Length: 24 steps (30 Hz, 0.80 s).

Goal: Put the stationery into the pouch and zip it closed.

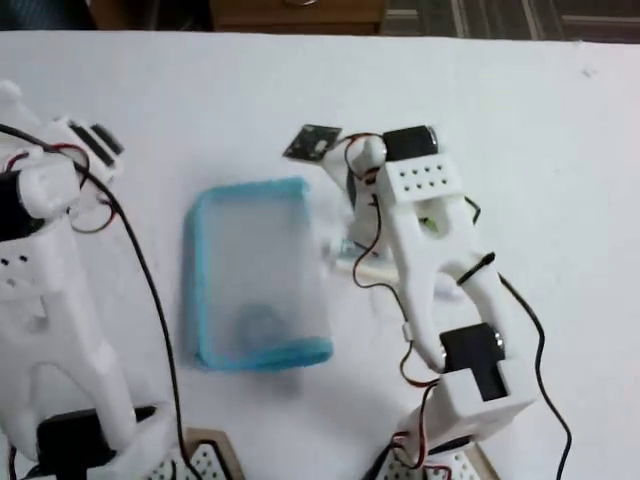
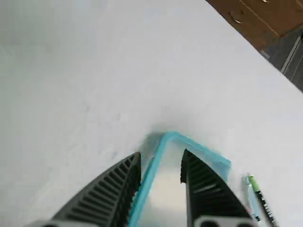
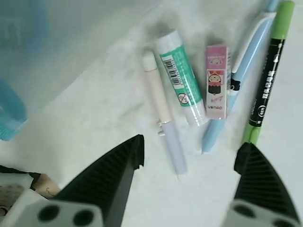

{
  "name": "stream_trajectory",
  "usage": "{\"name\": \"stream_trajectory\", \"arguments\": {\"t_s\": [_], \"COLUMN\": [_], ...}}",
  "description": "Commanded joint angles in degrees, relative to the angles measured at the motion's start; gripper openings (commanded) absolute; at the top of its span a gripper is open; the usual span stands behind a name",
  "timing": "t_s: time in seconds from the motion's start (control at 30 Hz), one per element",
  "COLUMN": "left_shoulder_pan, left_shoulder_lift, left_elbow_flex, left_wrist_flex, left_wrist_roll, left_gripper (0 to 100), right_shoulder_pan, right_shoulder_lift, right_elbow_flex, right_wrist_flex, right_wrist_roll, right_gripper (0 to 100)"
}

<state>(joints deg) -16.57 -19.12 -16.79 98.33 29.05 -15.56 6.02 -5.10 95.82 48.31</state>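
The pouch [image 1: 255,275], see-through with a blue rim, lies flat mid-counter [image 1: 520,110]. The stationery [image 1: 365,268] lies loose just beside it at its 3 o'clock, none of it inside yet: white pen [image 3: 161,118], glue stick [image 3: 182,85], pink eraser [image 3: 217,80], blue pen [image 3: 241,80], green marker [image 3: 267,80]. My right tool [image 3: 191,144] hangs spread wide over that row, I judge to drop onto one piece, while my left tool [image 2: 161,155], fingers slightly apart and holding nothing, sits off the pouch's 10 o'clock, probably to steady it.

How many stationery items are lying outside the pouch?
5, lying side by side near the blue-edged translucent pouch: a white-and-lilac pen, a green-and-white glue stick, a pink eraser, a pale blue pen, a green-and-black marker. Others may be hidden.
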Motion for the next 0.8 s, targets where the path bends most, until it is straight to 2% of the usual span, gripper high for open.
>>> {"name": "stream_trajectory", "arguments": {"t_s": [0.0, 0.17, 0.27, 0.37, 0.5, 0.57, 0.67, 0.77], "left_shoulder_pan": [1.10, 7.08, 9.45, 9.36, 4.53, 0.92, -3.82, -6.73], "left_shoulder_lift": [-0.92, -1.27, -1.36, -1.45, -1.54, -1.54, -1.54, -1.45], "left_elbow_flex": [0.26, 2.90, 10.37, 18.90, 26.11, 28.75, 34.81, 43.69], "left_wrist_flex": [-1.23, 0.53, 2.20, 0.00, -4.66, -7.38, -13.10, -22.33], "left_wrist_roll": [-15.30, -43.78, -53.19, -53.89, -51.60, -50.20, -49.85, -48.97], "left_gripper": [16, 16, 16, 16, 16, 16, 16, 16], "right_shoulder_pan": [1.19, 5.85, 7.69, 9.54, 8.75, 7.96, 6.37, 1.71], "right_shoulder_lift": [-0.57, -1.45, -2.86, -8.48, -21.58, -28.70, -38.02, -42.77], "right_elbow_flex": [-2.29, -2.37, -1.85, 2.55, 14.33, 21.71, 33.14, 41.85], "right_wrist_flex": [0.13, 2.15, 5.85, 5.76, 5.67, 5.67, 5.49, 3.82], "right_wrist_roll": [-0.53, -2.46, -2.90, -2.64, -1.85, 1.49, 5.54, 4.13], "right_gripper": [30.6, 30.6, 30.6, 30.5, 30.5, 30.5, 30.5, 30.5]}}
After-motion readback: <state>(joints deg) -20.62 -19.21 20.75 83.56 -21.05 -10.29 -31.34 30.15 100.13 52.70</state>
